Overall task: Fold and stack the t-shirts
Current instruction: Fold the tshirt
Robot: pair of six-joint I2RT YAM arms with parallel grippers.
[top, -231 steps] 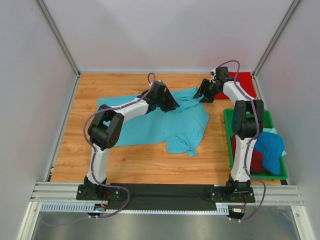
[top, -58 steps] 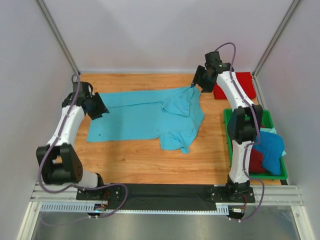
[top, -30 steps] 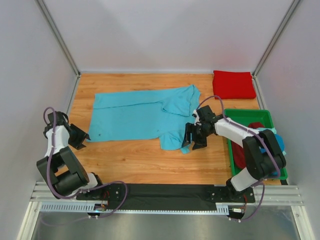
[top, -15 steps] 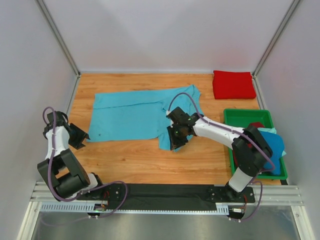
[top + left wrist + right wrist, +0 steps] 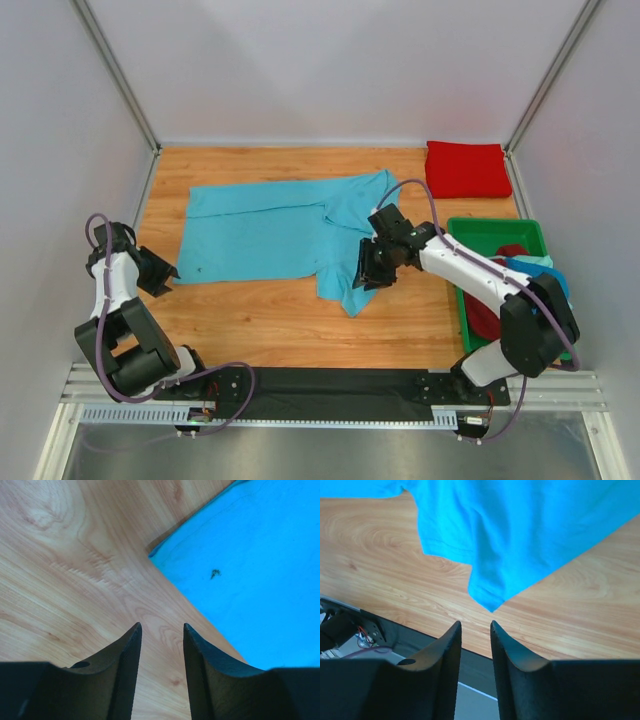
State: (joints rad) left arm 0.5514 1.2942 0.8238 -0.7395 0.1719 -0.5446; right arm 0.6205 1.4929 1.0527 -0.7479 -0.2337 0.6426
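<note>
Right gripper is hovering over the near right part of the turquoise t-shirt, and its wrist view is showing me jaws a little apart with nothing between them, only the table and a hanging cloth corner just beyond. Left gripper is sitting low by the shirt's near left corner, jaws also apart and empty, with bare wood showing in the gap.

I'm reading this shirt as light, limp and thin. It is lying mostly flat across the middle of the table, but the right side is bunching into folds. Cloth like this is going to sag and drag rather than hold a shape, so I'm judging that edges and corners are the places to pinch: hem corner on the left, sleeve or shoulder edge on the right, both lifted together.

Counting now: one turquoise t-shirt spread out, one bright red t-shirt lying folded in the far right corner, one dark red shirt, one blue shirt and one light turquoise shirt bundled in the single green tray. That is making five shirts in view.
</note>
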